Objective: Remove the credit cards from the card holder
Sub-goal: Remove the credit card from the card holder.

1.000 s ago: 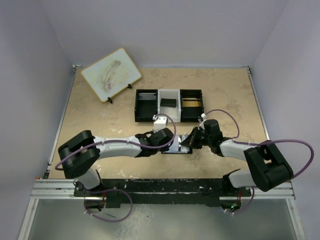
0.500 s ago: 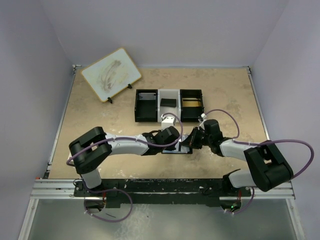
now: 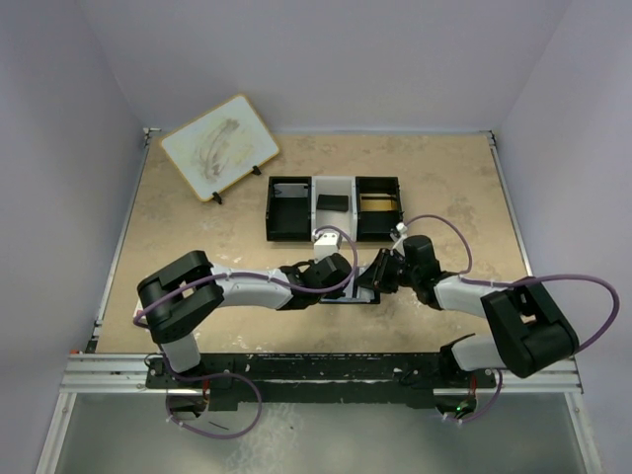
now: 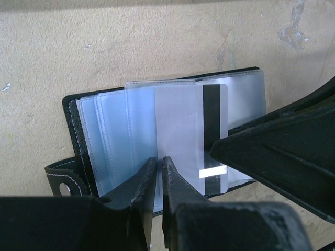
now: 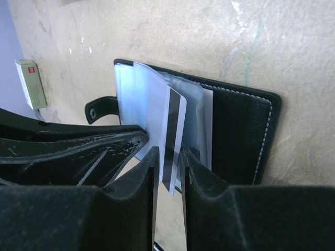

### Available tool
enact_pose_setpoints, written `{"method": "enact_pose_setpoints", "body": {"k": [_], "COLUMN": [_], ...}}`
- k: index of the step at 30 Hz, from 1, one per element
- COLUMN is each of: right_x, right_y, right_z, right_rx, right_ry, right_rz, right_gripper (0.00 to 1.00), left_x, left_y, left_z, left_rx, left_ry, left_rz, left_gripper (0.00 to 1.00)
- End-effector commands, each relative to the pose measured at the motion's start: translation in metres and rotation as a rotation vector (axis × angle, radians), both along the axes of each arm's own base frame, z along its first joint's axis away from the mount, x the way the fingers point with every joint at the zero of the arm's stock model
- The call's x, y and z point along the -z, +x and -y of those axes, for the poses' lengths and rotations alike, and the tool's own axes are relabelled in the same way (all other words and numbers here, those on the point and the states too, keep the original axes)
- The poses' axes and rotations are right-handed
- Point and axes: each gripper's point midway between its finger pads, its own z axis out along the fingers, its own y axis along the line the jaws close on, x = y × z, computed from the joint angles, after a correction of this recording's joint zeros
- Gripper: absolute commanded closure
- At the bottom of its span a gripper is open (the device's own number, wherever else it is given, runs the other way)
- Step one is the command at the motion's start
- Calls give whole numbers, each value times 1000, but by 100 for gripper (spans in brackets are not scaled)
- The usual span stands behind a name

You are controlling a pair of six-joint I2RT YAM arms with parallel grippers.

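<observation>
The credit card (image 4: 180,130), pale grey with a black magnetic stripe, sticks partway out of the clear sleeves of the card holder (image 5: 238,136). The holder lies open and flat on the desk (image 3: 197,227), its black cover under the fanned sleeves. Its snap strap (image 4: 63,180) juts out at 8 o'clock in the left wrist view.

In the right wrist view the card's free end points to 6 o'clock and reaches into the gap of the right claw (image 5: 167,157). That claw's fingers stand a little apart, one on each side of the card.

The left claw (image 4: 159,164) comes in from 6 o'clock in its own view, its tips at the card's left edge. Its fingers are drawn almost together, with only a thin slit between them. Whether they nip the card or a sleeve I cannot tell.

From above, the holder sits just at 6 o'clock of a three-compartment tray (image 3: 333,184), with both claws meeting over it. The tray's white middle bay holds a dark flat item (image 3: 332,202). A small white-and-red box (image 5: 32,83) lies at 10 o'clock in the right wrist view. A smudged whiteboard (image 3: 219,146) stands on its easel near the desk's 10 o'clock corner.
</observation>
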Motion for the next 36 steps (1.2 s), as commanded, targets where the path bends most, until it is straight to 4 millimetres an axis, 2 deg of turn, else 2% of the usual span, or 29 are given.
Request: {"method": "enact_pose_setpoints", "body": {"k": [1,6,9,14,19,24,29,36], "right_x": [-13,-13,-11,-9,-10,-24,-50,-82], "right_y": [6,7,6,4,7,14,19,24], "right_z": [-11,-16,-16,-14,-2,13,19,19], "right_rx": [-38,-48,-56,-51,-6,40,49,22], "right_ry": [74,98,97,84,14,-65,-85,-81], "right_rz": [51,45,39,31,38,90,184,297], "right_gripper": [74,77,83,99,100,100,100,100], "left_x": [18,19,18,16,15,12,2,-37], "left_y": [-7,-7,-6,-6,-6,-5,-4,0], "left_z": [-28,-28,-28,-29,-34,-38,-35,-27], "left_rx": [-26,-29,-29,-33,-41,-49,-46,-32], "left_ry": [107,105,106,109,125,128,105,18], "left_rz": [-25,-27,-25,-21,-17,-7,7,63], "left_gripper": [93,93,93,93,94,94,93,86]}}
